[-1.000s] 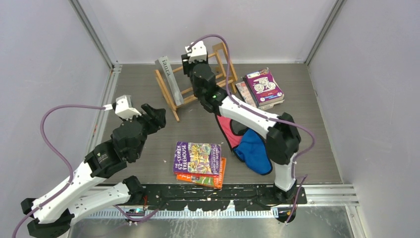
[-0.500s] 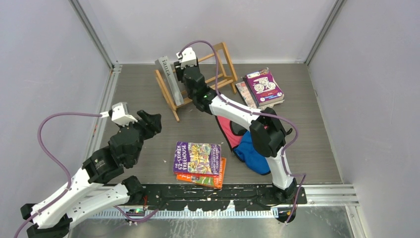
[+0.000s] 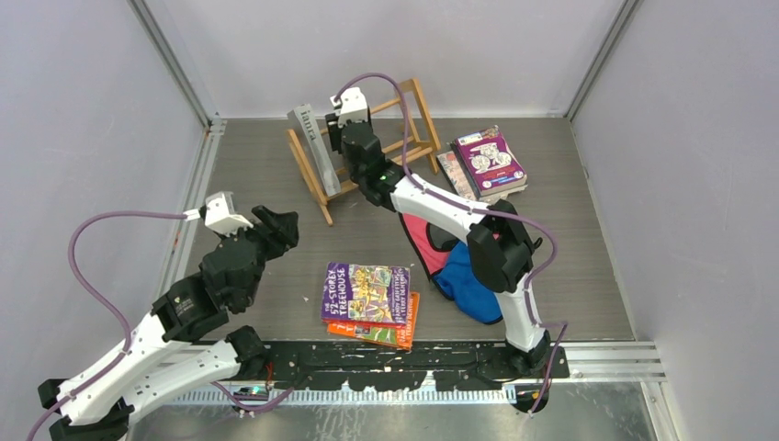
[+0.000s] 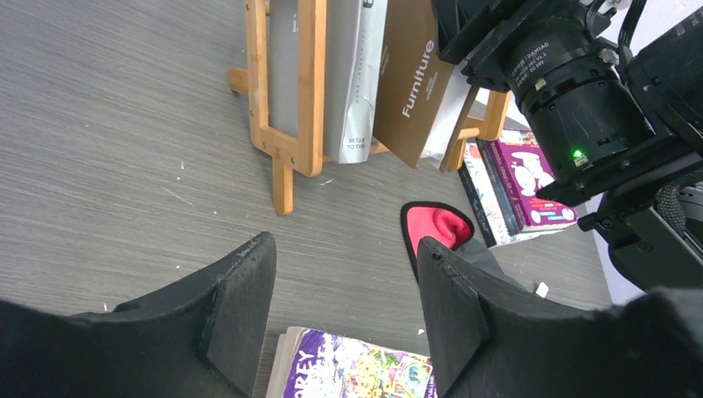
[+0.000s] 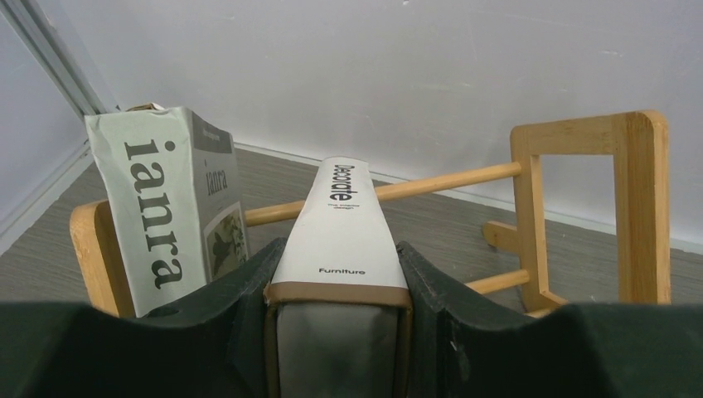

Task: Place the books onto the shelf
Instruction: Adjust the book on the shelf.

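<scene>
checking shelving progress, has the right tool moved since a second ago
Yes. The right tool, shut on the Decorate book, has moved mostly down, beside the grey book at the left end.

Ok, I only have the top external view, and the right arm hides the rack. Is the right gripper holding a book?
Observer: Yes, the right gripper is shut on the white-and-brown "Decorate" book, its spine facing the wrist camera.
Operator: Where is it in the rack?
Observer: Between the end pieces of the light-wood slatted shelf, tilted, right beside the grey "ianra" book.
Operator: And the other arm?
Observer: The left gripper is open, nothing between its fingers.
</scene>
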Action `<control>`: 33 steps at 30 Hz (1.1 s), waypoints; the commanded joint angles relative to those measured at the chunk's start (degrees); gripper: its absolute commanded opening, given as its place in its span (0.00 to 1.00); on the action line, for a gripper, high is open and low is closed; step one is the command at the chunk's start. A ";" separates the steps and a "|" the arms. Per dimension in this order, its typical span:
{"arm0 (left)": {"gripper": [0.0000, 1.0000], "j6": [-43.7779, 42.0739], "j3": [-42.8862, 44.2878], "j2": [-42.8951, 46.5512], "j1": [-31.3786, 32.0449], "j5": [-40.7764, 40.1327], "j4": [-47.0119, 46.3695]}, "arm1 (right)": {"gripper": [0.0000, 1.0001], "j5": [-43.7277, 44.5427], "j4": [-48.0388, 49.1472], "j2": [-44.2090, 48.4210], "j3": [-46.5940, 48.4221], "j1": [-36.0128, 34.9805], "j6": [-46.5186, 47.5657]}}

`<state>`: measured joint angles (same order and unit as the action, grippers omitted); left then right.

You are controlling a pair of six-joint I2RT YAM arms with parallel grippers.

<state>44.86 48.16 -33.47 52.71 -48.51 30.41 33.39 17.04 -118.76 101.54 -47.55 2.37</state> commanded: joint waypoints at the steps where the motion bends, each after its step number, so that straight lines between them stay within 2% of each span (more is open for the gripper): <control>1: 0.63 1.29 0.27 0.81 -0.34 -0.77 -1.21 | 0.34 1.40 -2.54 6.78 -2.40 0.18 -2.11; 17: 0.63 4.89 -0.38 1.23 -0.35 2.60 -1.20 | 0.35 6.07 0.44 20.30 -23.41 -2.77 -4.35; 33: 0.62 6.54 -0.53 1.25 -0.33 3.87 -0.80 | 0.40 10.02 3.09 24.89 -35.77 -5.38 -8.07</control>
<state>50.63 47.42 -32.64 52.69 -44.49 30.70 41.04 19.75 -95.85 67.59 -52.82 -3.84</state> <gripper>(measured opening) 0.619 0.516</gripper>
